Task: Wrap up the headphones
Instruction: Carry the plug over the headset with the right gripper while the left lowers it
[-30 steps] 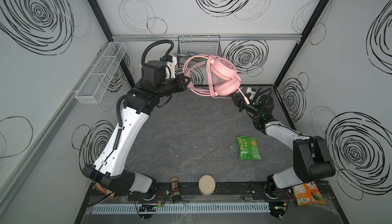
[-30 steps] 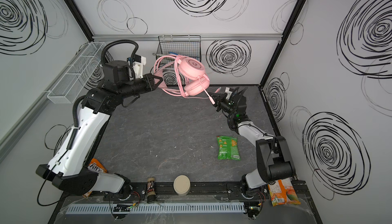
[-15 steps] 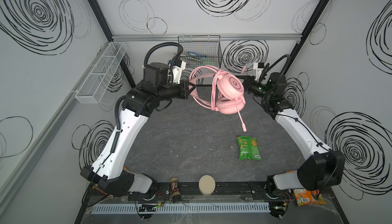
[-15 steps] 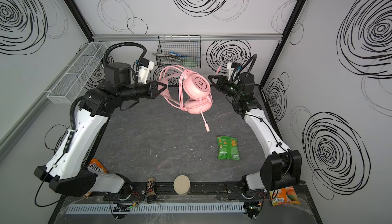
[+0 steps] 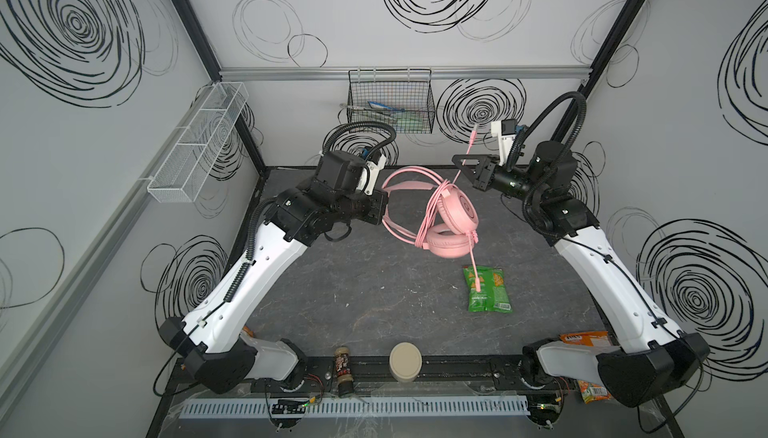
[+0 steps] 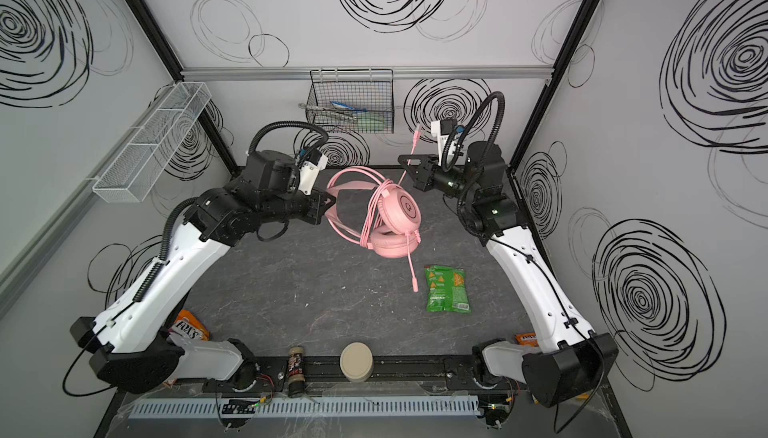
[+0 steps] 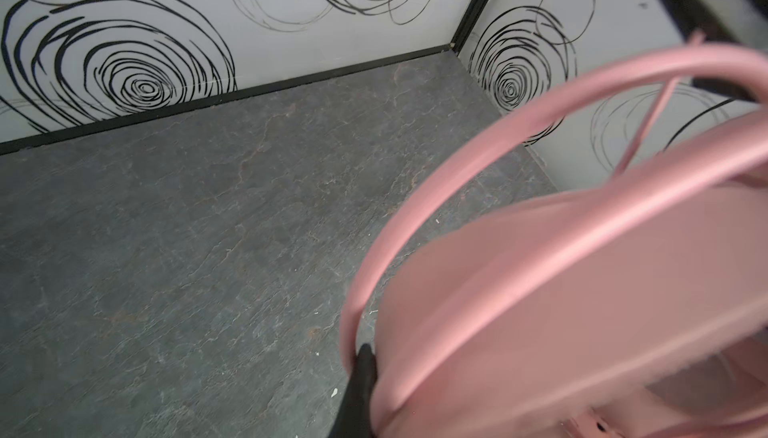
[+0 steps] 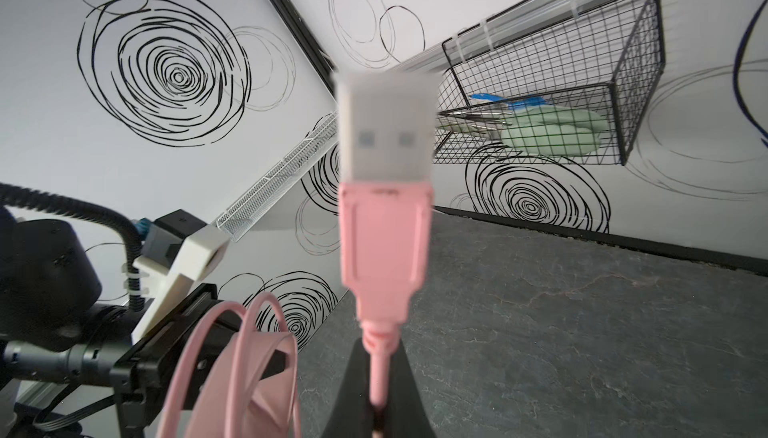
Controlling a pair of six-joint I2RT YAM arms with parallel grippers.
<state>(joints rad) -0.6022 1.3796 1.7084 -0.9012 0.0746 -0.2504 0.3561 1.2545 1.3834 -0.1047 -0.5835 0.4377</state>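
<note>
My left gripper (image 5: 383, 206) clamps the headphones (image 5: 455, 212) by headband (image 5: 409, 186); right gripper (image 5: 460, 160) pinches cable (image 8: 376, 367) below USB plug (image 8: 384, 174). Legible: FOX'S, orange packet (image 6: 189, 329).

The pale pink over-ear headphones (image 5: 457, 211) hang clear of the dark grey counter (image 5: 374, 290) near 12 o'clock, double-band headband (image 5: 409, 187) arching toward 9 o'clock into the clamped left claw (image 5: 384, 207), two round padded earcups at 3 o'clock. Their thin pink cable (image 5: 429, 216) is looped several times beside the earcups, its tail rising toward 1 o'clock through the pinching right claw (image 5: 462, 161) to a pink USB plug (image 8: 384, 224); the slim boom microphone (image 5: 478, 286) dangles toward 6 o'clock.
</note>
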